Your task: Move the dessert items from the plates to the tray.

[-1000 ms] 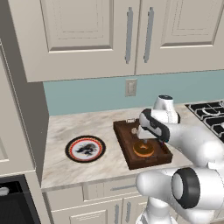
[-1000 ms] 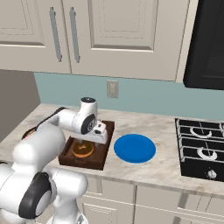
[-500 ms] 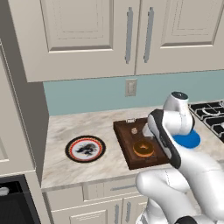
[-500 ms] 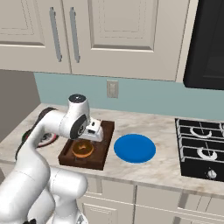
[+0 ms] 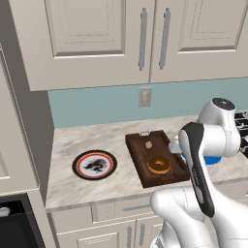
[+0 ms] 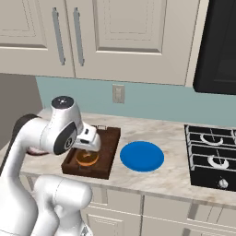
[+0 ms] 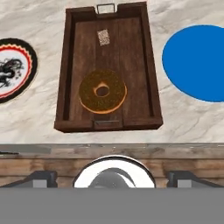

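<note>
On the marble surface (image 7: 35,118), going left to right, lie the plate with the black rim and red ring (image 7: 12,69), the brown tray (image 7: 148,65) and the blue plate (image 7: 199,61), all bare but the tray. The doughnut (image 7: 103,91) lies flat toward the near end of the tray, and the small pale morsel (image 7: 103,37) sits apart from it toward the end with the metal handle. The hand (image 6: 88,138) hangs above the tray, and its fingers are spread.
</note>
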